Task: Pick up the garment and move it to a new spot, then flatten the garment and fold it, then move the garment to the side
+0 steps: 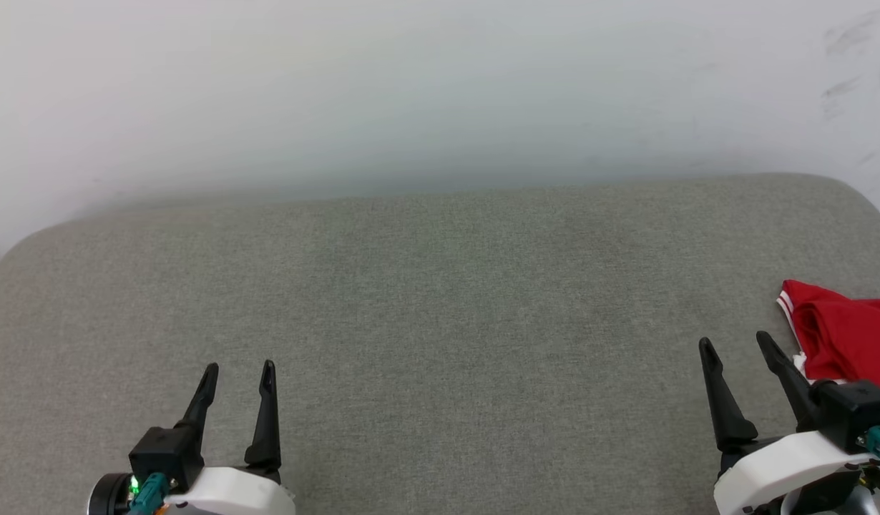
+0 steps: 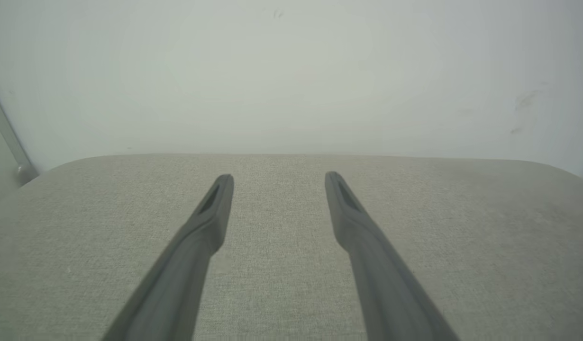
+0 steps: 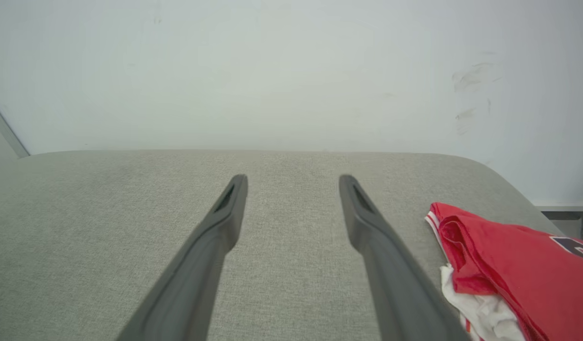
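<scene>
A grey fabric-covered desk [image 1: 440, 300] with rounded far corners meets a pale wall [image 1: 411, 86]. Faint dark marks [image 1: 839, 91], perhaps scuffs, show on it above the far right corner.

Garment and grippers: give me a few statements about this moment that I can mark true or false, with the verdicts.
1. The garment lies at the right edge of the grey fabric surface. True.
2. The right gripper is shut on the garment. False: its fingers stand apart and hold nothing.
3. The left gripper is open and holds nothing. True.
4. The garment is spread out flat in the middle of the surface. False: it lies rumpled at the far right, with white fabric showing under the red.
5. In the right wrist view, the garment lies at that view's lower right. True.
</scene>
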`<state>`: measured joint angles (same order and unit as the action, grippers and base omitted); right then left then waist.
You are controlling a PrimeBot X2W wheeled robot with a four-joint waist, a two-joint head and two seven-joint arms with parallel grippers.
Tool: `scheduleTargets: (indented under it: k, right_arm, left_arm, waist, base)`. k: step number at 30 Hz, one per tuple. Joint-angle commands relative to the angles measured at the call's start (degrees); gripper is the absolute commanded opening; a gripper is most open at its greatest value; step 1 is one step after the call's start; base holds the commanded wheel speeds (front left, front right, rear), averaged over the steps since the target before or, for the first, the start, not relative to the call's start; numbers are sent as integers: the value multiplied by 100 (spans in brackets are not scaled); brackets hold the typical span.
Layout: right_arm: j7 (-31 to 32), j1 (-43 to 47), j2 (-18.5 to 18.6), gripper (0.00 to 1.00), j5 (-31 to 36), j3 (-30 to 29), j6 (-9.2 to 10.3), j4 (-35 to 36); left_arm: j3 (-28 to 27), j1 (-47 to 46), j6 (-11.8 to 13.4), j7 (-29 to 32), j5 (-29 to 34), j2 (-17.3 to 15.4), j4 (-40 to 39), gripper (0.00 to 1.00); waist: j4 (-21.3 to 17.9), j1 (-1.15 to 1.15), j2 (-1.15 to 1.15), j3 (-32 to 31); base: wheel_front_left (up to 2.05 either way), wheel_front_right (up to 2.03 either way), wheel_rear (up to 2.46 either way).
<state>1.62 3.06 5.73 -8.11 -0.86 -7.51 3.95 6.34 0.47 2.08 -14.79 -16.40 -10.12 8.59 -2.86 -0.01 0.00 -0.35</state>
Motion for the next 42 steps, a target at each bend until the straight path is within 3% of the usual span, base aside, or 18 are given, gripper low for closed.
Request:
scheduleTargets:
  k: [1, 23, 24, 28, 42]
  right_arm:
    - [14, 67, 20, 100, -12, 21, 4, 49]
    - [-80, -122, 161, 100, -159, 105, 4, -82]
    - [-93, -133, 172, 0, -167, 98, 4, -80]
    - [-57, 26, 113, 0, -168, 123, 0, -244]
    - [39, -168, 46, 0, -1729, 1, 0, -529]
  left_arm:
    - [5, 60, -14, -18, -4, -3, 40, 100]
    - [-60, -110, -25, -48, -26, 16, 211, 100]
    - [-62, -116, -32, -49, -28, 27, 194, 0]
    - [-66, 0, -62, 34, -73, 54, 371, 0]
    - [-303, -141, -230, 433, -1479, 178, 403, 0]
  waist:
    - [-33, 1, 0, -34]
    - [-41, 1, 0, 28]
    - [-38, 1, 0, 35]
    - [-37, 2, 0, 34]
    - [-1, 2, 0, 36]
  base:
    - [0, 0, 0]
    - [0, 0, 0]
    - [0, 0, 0]
    - [0, 0, 0]
    - [0, 0, 0]
